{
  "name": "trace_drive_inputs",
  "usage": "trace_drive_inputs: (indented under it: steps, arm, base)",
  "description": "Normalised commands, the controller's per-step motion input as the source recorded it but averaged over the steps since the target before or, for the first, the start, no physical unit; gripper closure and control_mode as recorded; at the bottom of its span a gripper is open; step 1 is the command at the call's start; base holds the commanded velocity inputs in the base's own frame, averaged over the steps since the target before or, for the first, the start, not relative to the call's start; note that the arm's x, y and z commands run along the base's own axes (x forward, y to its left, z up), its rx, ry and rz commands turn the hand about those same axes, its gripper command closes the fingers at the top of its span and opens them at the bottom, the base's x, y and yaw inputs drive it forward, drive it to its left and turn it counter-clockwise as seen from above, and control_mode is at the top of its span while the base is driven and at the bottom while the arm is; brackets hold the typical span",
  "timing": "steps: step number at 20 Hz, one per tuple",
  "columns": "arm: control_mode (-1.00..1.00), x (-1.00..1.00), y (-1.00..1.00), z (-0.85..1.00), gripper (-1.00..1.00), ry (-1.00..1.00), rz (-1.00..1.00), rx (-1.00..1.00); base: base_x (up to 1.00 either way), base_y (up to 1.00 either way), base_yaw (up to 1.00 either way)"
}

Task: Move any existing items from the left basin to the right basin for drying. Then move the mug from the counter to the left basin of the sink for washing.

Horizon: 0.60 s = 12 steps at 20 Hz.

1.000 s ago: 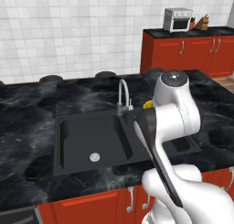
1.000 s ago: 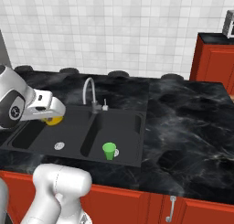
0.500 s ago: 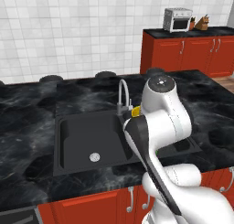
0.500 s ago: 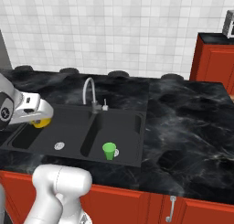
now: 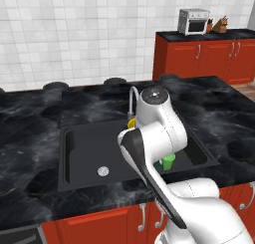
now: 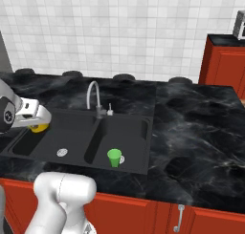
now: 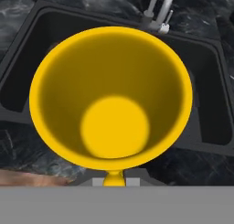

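My gripper (image 6: 34, 122) is shut on the yellow mug (image 6: 39, 128), holding it in the air over the left part of the left basin (image 6: 67, 132). The hand view looks straight into the mug (image 7: 112, 99), whose open mouth faces the camera above the black sink (image 7: 210, 81). From the left base view only a sliver of the mug (image 5: 131, 122) peeks out beside my arm. The green cup (image 6: 114, 157) stands upright in the right basin (image 6: 136, 132); part of this cup (image 5: 168, 162) also shows behind my arm. The left basin (image 5: 89, 143) holds nothing but its drain (image 5: 103, 171).
The curved silver faucet (image 6: 92, 95) rises behind the divider between the basins. Black marble counter (image 6: 191, 123) surrounds the sink, with round stool seats along its far edge. A toaster oven (image 5: 193, 21) sits on the far red cabinets.
The arm has shifted the mug slightly further left, over the left side of the left basin. The green cup has stayed put.
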Motion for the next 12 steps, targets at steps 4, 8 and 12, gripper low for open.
trace_drive_inputs:
  steps: [4, 8, 12]
  arm:
    - [-1.0, 0.5, 0.2, -0.27, 1.0, 0.02, 0.0, 0.07]
    - [-1.0, 0.48, 0.24, -0.32, 1.0, 0.02, 0.01, 0.06]
    - [-1.0, 0.47, 0.28, -0.35, 1.0, 0.04, 0.0, 0.03]
  base:
    - [0.0, 0.0, 0.0]
    - [0.0, 0.0, 0.0]
    - [0.0, 0.0, 0.0]
